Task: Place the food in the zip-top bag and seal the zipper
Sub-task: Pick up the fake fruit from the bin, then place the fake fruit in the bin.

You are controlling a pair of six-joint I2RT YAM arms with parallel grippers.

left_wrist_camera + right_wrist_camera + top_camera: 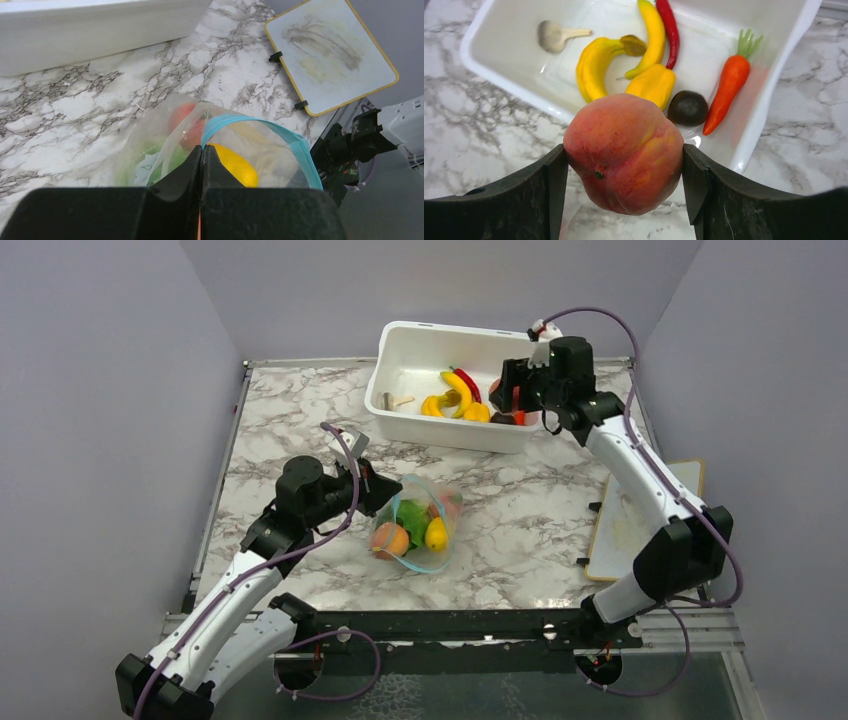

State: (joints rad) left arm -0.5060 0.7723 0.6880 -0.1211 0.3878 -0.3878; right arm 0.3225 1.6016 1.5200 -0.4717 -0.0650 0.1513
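Observation:
The zip-top bag (415,528) lies mid-table, its mouth held up and open. Inside I see a green lettuce (411,519), a peach (390,538) and a yellow oval fruit (436,533). My left gripper (202,148) is shut on the bag's rim, just where the light-blue zipper (287,135) begins; the strip curves away to the right. My right gripper (624,160) hangs over the white tub's near wall. Its fingers (555,170) are closed on both sides of another pink-orange peach (624,150), held in the air.
The white tub (400,338) at the back holds bananas (594,62), a red chilli, a carrot (728,85), a mushroom and a dark round fruit. A white board with a yellow rim (640,520) lies at the right edge. Grey walls enclose the table.

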